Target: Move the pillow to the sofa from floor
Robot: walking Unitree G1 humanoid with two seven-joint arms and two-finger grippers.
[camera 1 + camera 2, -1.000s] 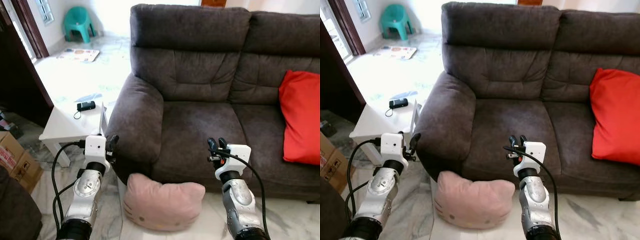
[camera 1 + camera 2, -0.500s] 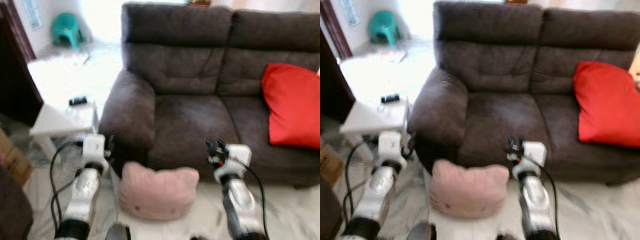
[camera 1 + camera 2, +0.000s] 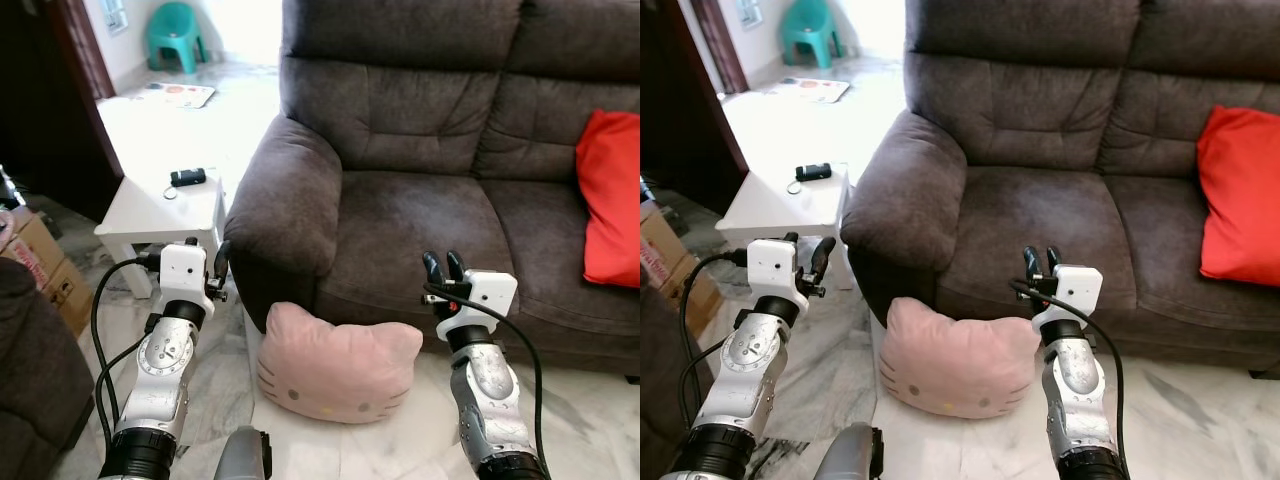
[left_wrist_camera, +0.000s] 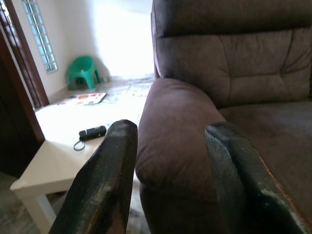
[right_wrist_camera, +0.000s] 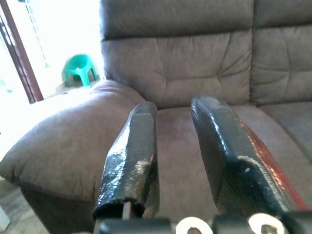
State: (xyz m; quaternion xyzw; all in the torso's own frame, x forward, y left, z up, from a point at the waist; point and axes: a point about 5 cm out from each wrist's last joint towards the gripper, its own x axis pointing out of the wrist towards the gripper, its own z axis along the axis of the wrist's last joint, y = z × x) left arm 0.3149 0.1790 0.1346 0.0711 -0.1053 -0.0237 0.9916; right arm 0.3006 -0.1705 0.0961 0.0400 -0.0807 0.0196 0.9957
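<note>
- Sofa [image 3: 420,210] of dark grey plush fabric rises at the far side, its seat free to the left of a red cushion [image 3: 610,200].
- Pink cat-face pillow [image 3: 335,365], soft and wide, lies on the marble floor [image 3: 215,350] against the sofa's base, long axis left to right.
- Our left gripper [image 3: 218,270] and right gripper [image 3: 440,268] hang above and either side of it, both spread and empty; we judge the right slightly nearer.
</note>
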